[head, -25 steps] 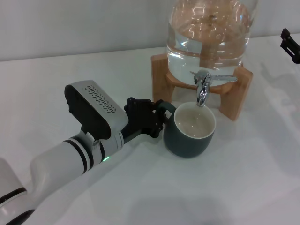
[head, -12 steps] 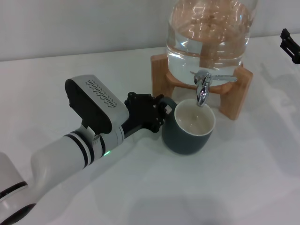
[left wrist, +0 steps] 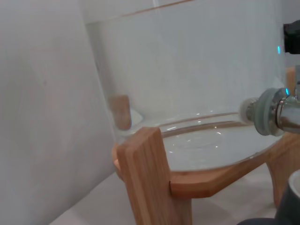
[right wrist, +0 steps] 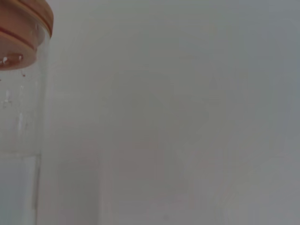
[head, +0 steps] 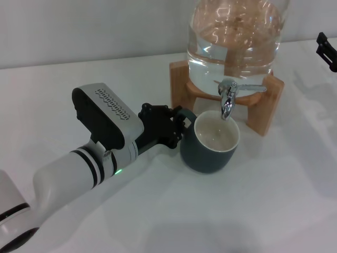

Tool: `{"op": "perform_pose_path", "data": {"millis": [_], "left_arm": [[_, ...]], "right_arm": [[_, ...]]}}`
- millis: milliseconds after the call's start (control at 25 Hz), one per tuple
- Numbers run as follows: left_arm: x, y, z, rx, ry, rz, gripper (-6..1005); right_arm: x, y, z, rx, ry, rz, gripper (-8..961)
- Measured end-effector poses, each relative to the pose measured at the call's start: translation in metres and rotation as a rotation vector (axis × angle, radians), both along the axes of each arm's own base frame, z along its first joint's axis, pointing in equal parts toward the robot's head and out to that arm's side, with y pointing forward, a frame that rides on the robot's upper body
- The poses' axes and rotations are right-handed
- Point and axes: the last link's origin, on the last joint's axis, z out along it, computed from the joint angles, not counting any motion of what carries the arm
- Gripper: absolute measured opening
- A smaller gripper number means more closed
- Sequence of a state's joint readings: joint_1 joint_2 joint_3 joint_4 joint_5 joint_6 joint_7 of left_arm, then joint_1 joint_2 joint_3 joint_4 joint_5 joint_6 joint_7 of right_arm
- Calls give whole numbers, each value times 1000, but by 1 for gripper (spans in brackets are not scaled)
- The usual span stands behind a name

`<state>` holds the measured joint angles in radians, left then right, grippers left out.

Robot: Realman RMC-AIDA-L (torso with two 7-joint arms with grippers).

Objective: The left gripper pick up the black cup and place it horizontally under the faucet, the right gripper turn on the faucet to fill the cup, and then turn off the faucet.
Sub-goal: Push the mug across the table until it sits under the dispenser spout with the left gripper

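On a white table (head: 274, 211) against a pale wall: one glass jar (head: 237, 37), one faucet (head: 227, 97), one black cup (head: 209, 143) beneath it, the left gripper (head: 171, 126) pinching the cup's handle, the right gripper (head: 326, 50), jaw state indiscernible, beside the jar.

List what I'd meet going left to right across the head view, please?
Left gripper at the cup's handle → black cup → faucet, over the cup's far rim → right gripper, at the right edge.
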<state>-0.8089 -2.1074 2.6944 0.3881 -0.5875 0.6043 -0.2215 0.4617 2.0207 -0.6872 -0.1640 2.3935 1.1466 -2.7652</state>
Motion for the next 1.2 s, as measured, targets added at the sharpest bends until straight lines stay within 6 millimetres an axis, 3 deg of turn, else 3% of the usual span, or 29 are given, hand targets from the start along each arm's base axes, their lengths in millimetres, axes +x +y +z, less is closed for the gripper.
{"op": "perform_pose_path", "data": {"millis": [920,1200], "left_arm": [[1,-6,-4,-26,-16,8,109],[-1,-5,-3,-20,-27,37,300]], "right_arm": [[1,0,1,3,-1,-2,828],[0,-1,0,1,1,0,827]]}}
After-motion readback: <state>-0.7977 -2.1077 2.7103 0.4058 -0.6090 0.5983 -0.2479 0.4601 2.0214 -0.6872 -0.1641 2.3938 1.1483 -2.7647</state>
